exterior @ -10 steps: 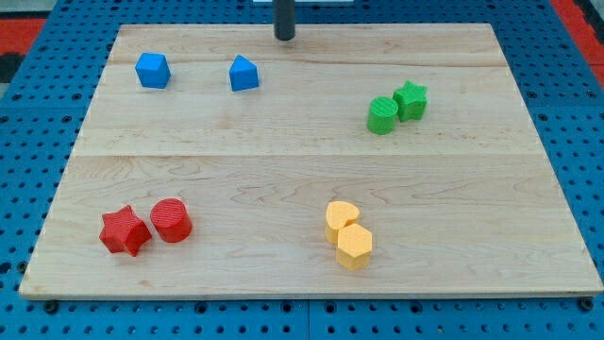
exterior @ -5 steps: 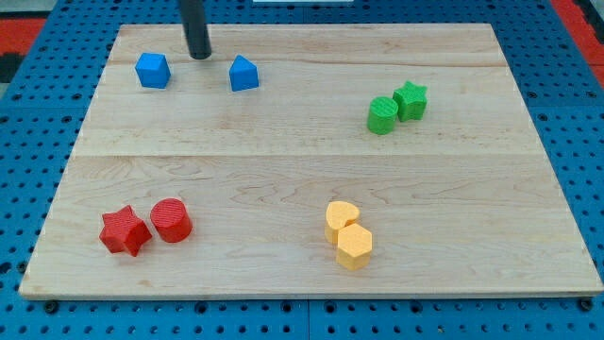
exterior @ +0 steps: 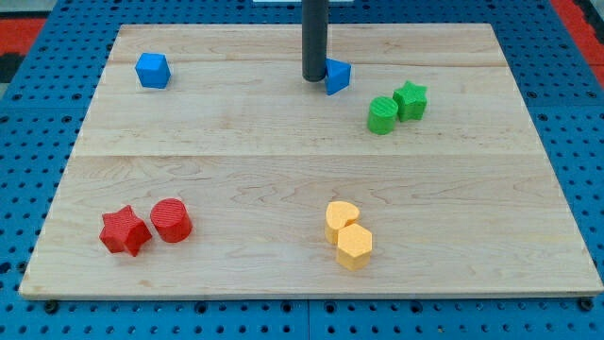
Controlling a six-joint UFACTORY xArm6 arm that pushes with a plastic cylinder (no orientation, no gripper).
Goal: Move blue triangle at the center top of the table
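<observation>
1. Camera view, wooden board point(exterior: 283, 170) on a blue pegboard surface point(exterior: 28, 189). I take the blue triangle point(exterior: 338, 76) as landmark; it lies near the board's top edge, slightly to the view's right of centre.
2. My tip point(exterior: 313, 77) stands on the board directly at the view's left of the blue triangle, touching or all but touching its left face; the rod rises straight up and out of the view's top. I carry no jaws to open or close, and I grip nothing; the rod is pushing the block toward the view's right.
3. Blue cube-like block point(exterior: 152, 70): well apart from the blue triangle, far toward the view's left, at about the same height in the view.
4. Green cylinder point(exterior: 382, 115) and green star point(exterior: 411, 100): near the blue triangle, to its lower right in the view, the two touching each other.
5. Yellow pair: a rounded yellow block point(exterior: 342, 217) and a yellow hexagonal block point(exterior: 355, 246), touching, well below the blue triangle in the view.
6. Red star point(exterior: 125, 231) and red cylinder point(exterior: 171, 220): side by side, far to the lower left of the blue triangle in the view.
</observation>
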